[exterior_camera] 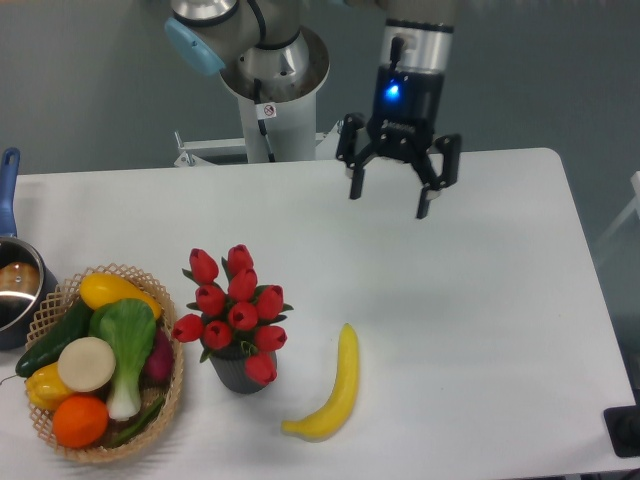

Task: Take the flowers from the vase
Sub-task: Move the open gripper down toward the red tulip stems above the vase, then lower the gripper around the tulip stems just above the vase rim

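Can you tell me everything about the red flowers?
The bunch of red tulip buds has about ten closed, shiny, plastic-looking buds with small green leaves poking out. It stands upright in the small dark grey ribbed pot, between the woven wicker basket and the yellow banana. Nothing else touches it.
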